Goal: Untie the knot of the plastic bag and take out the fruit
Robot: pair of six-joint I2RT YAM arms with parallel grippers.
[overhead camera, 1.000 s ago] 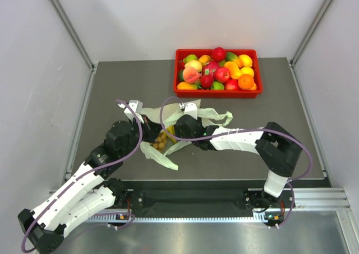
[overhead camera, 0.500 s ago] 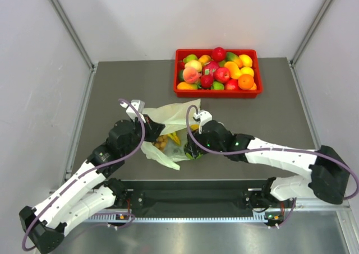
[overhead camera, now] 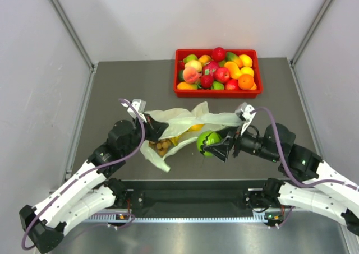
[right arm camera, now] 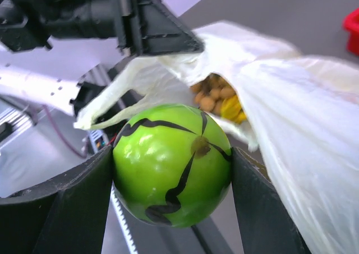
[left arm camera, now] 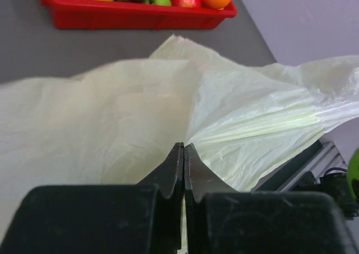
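Observation:
The pale green plastic bag (overhead camera: 185, 122) lies open on the grey table; no knot shows. My left gripper (overhead camera: 156, 128) is shut on the bag's edge and holds it up; its view shows the pinched film (left arm camera: 112, 114). My right gripper (overhead camera: 216, 143) is shut on the round green fruit with dark marks (overhead camera: 207, 142), just outside the bag's mouth, right of it. In the right wrist view the green fruit (right arm camera: 173, 164) sits between both fingers (right arm camera: 73, 209). Tan-brown berries (overhead camera: 161, 146) and yellow pieces (overhead camera: 194, 127) lie inside the bag; they also show in the right wrist view (right arm camera: 212, 96).
A red tray (overhead camera: 216, 93) full of apples, oranges and other fruit stands at the back centre. It also shows at the top of the left wrist view (left arm camera: 134, 18). The table's near edge and metal rail (overhead camera: 224, 201) lie just below the grippers.
My right gripper has drawn back to the right, out of the bag, with the green fruit in it. The bag has spread open rightward. My left gripper has stayed in place on the bag.

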